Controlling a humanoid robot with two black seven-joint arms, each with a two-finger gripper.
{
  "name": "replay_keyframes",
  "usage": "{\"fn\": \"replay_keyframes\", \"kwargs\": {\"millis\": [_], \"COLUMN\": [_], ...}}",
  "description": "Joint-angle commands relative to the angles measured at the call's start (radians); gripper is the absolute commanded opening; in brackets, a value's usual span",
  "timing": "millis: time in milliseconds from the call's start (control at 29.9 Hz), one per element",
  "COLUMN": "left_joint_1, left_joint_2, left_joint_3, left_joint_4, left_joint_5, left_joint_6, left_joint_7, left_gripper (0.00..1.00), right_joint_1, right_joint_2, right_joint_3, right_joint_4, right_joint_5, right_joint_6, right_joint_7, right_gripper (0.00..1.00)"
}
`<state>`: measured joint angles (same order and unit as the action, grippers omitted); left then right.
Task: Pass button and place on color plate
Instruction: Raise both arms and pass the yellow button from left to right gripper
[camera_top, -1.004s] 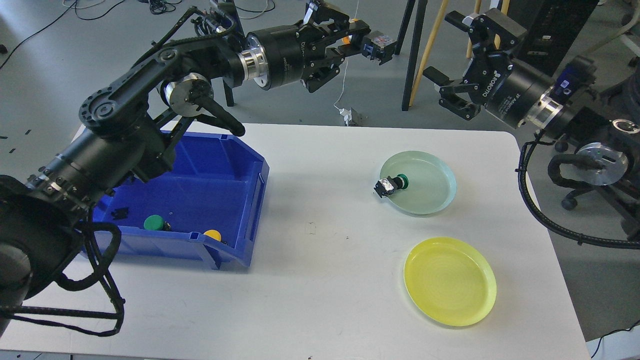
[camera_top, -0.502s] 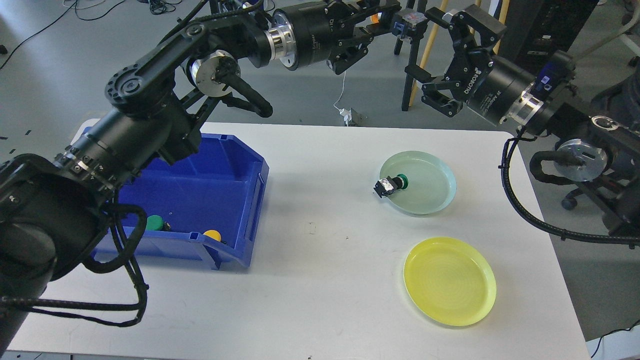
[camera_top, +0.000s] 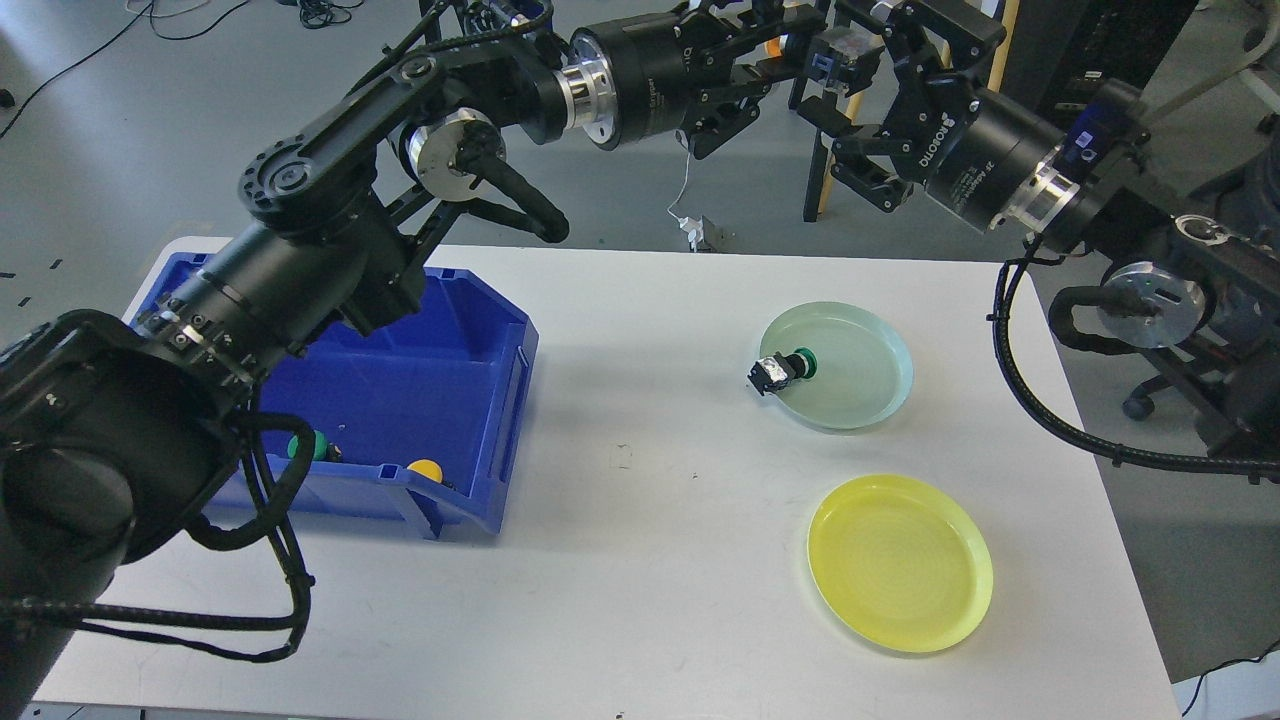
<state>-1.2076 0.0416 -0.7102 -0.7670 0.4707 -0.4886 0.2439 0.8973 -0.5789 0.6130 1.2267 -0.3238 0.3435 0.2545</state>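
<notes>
Left hand (camera_top: 800, 52) is raised high above the far edge of the tabletop (camera_top: 640, 560), fingers clamped on a button (camera_top: 838, 50) with a dark switch body and an orange cap just visible behind it. Right hand (camera_top: 862, 110) sits immediately beside it, fingers spread apart around the held button's far side; whether they touch it cannot be told.

On the tabletop, a green plate (camera_top: 860, 350) holds a green button (camera_top: 785, 368) lying on its side, its switch body hanging over the plate's near-left rim. Yellow plate (camera_top: 900, 562) lies nearer the front, apart from the green one, nothing on it.

Blue bin (camera_top: 440, 400) stands at the left, partly hidden by the left arm. Inside, near the front wall: another green button (camera_top: 318, 447), mostly hidden behind the arm's cable, and a yellow button (camera_top: 424, 469).
</notes>
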Motion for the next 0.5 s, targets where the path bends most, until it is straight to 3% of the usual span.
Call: {"fn": "replay_keyframes", "kwargs": {"millis": [0,335,468], "left_joint_1": [0.0,0.002,0.002], "left_joint_2": [0.0,0.004,0.003], "left_joint_3": [0.0,-0.006,-0.008], "left_joint_4": [0.006,0.02,0.02], "left_joint_5": [-0.001,-0.003,-0.003], "left_joint_6": [0.0,0.0,0.0], "left_joint_7": [0.0,0.0,0.0], "left_gripper": [0.27,0.27,0.27], "right_joint_1": [0.0,0.0,-0.001], "right_joint_2": [0.001,-0.002,-0.002], "right_joint_3": [0.001,-0.001,-0.001], "right_joint_4": [-0.001,-0.001,-0.003], "right_joint_5": [0.0,0.0,-0.024], "right_joint_6": [-0.001,0.003,0.003], "right_joint_7": [0.005,0.003,0.0], "right_gripper": [0.8,0.68,0.58]}}
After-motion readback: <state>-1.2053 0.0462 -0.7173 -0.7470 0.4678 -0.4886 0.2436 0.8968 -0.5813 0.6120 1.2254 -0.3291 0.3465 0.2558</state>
